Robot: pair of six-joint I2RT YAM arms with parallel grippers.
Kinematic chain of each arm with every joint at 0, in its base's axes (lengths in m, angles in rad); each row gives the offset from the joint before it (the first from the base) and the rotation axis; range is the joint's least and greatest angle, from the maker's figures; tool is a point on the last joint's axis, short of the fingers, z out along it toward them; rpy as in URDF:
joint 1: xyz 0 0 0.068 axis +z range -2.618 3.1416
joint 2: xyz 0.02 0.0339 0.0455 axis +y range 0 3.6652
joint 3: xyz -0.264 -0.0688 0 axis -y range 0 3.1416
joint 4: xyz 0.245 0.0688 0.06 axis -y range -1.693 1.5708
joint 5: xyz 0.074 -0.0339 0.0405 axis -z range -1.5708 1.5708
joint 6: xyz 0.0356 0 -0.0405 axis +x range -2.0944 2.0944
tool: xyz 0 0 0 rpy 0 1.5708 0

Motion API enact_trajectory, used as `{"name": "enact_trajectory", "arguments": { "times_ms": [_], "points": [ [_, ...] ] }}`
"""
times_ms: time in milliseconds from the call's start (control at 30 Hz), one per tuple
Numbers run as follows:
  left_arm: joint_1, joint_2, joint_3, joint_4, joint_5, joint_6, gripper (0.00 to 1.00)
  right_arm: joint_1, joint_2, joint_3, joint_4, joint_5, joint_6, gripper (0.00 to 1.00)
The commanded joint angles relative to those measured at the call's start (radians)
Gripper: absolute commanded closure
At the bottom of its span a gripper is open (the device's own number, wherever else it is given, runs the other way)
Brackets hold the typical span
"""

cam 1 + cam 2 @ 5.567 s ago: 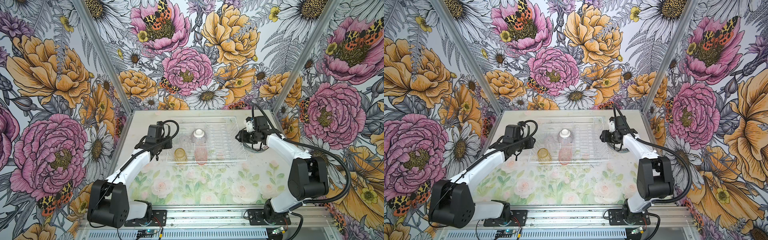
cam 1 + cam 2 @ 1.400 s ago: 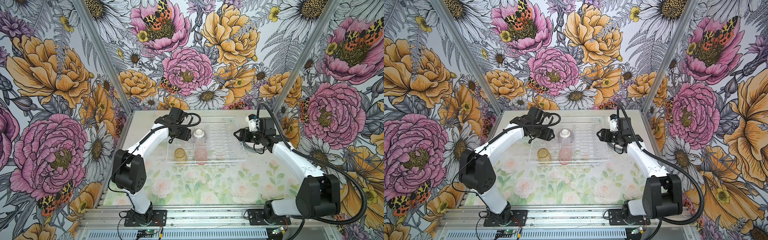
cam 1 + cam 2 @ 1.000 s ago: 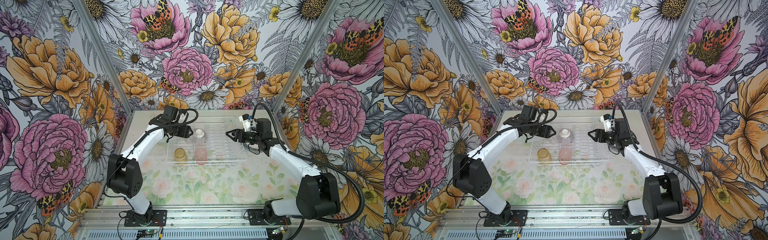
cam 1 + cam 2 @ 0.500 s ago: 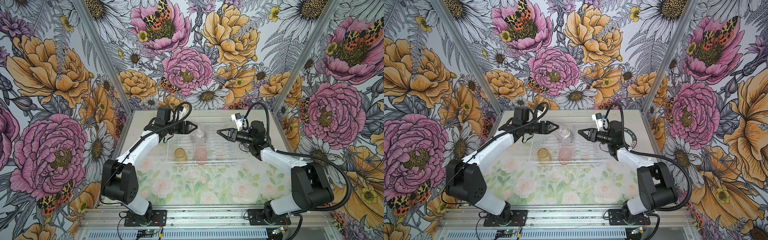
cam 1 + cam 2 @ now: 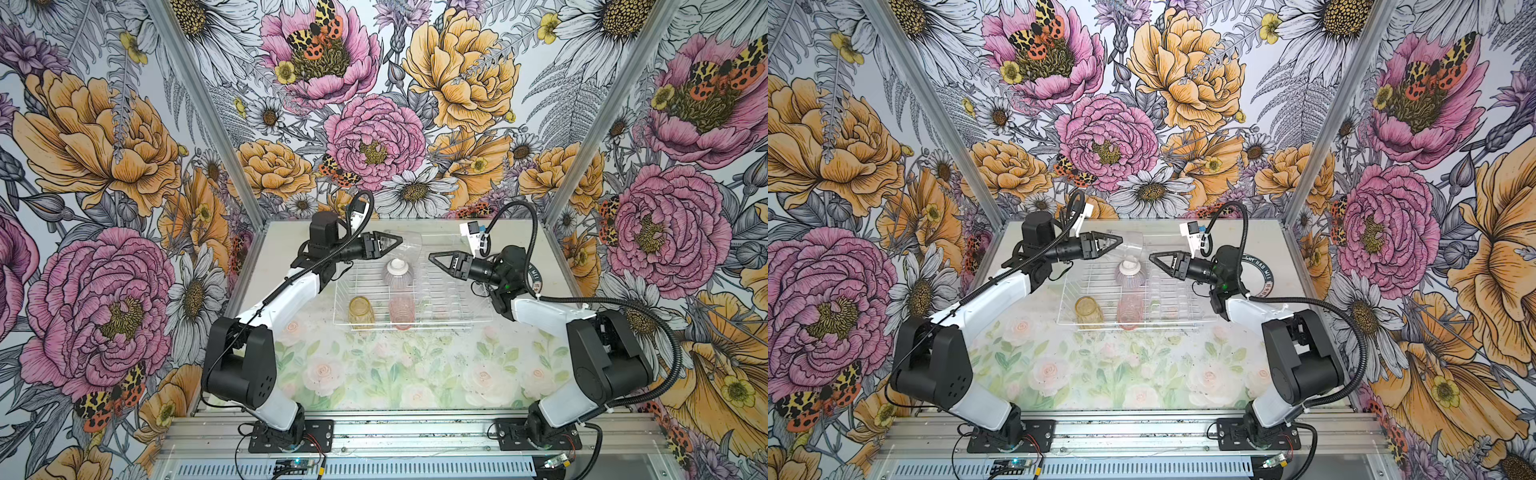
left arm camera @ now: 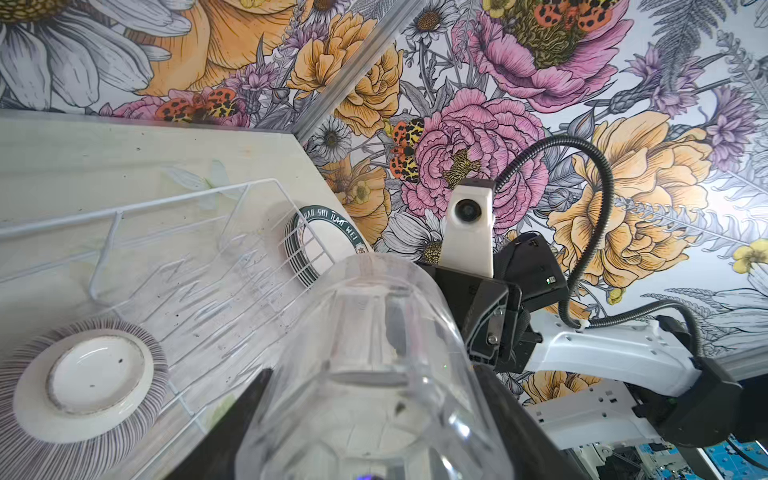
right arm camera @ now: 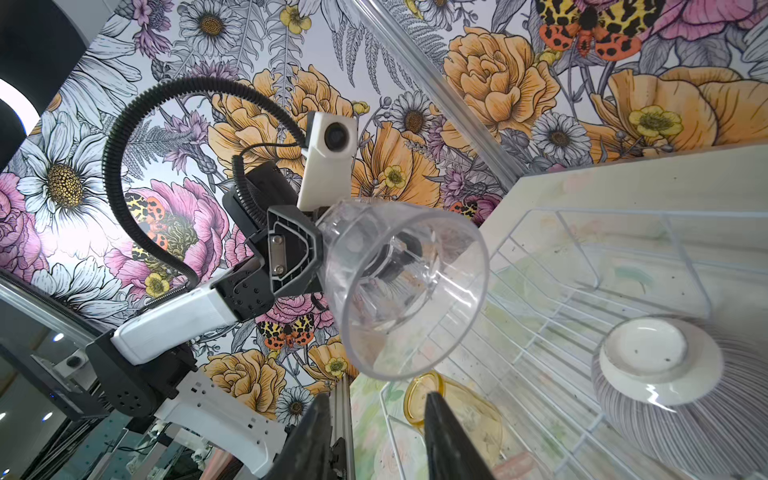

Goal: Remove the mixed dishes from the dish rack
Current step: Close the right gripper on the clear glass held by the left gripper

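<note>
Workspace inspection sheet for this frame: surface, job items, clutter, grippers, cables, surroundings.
Surface: floral-print table, rack on its far half.
Job's things: bowl upturned in rack; yellow tumbler and pink tumbler at its near edge; plates stacked on the table outside it; clear tumbler held sideways over its far side.
Clutter: nothing seen.
Grippers: left gripper shut on clear tumbler; right gripper open, empty, facing the tumbler's mouth.
Cables: black conduits arch over both wrists, off the rack.
Surroundings: floral walls on three sides.
</note>
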Motion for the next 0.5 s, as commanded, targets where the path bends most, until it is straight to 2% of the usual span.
{"name": "enact_trajectory", "arguments": {
  "times_ms": [0,467],
  "points": [
    [-0.008,0.010,-0.008,0.118,0.048,-0.052,0.68,0.022,0.020,0.034,0.085,-0.021,0.025,0.60],
    [-0.022,0.039,0.001,0.156,0.061,-0.078,0.68,0.047,0.027,0.081,0.117,-0.021,0.035,0.61]
  ]
}}
